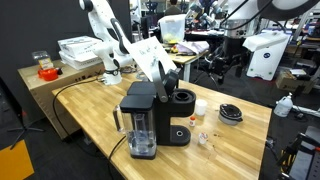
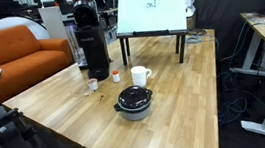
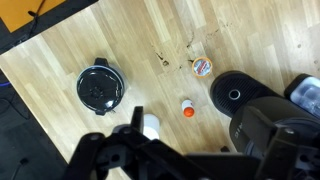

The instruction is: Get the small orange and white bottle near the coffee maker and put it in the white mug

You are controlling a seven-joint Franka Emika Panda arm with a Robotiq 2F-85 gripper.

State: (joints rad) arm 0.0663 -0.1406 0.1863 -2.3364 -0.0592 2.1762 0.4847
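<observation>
Beside one coffee maker, one mug, one bottle (orange-white), gripper fully open.

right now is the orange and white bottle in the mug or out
Out: the wrist view shows the bottle on the table between the coffee maker and the white mug, touching neither.

Bright, even indoor light, seemingly from overhead. Shadows on the wooden table are short and soft. All three pictures are small and slightly soft. At the wrist view's lower edge, the gripper looks dark and blurred.
</observation>
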